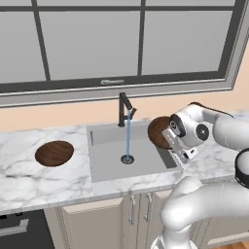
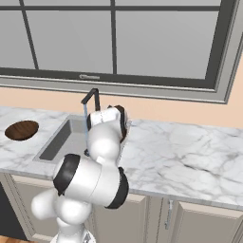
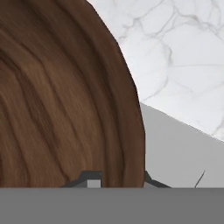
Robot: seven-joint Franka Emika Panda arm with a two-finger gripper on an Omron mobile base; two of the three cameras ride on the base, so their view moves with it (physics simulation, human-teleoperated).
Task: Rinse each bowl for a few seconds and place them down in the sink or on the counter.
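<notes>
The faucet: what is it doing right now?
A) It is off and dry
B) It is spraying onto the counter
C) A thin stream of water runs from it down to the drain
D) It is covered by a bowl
C: in the left base view a blue stream falls from the black faucet straight to the round drain in the sink.

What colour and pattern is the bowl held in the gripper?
Dark brown wood with visible grain streaks; the held bowl shows best in the hand view.
</notes>
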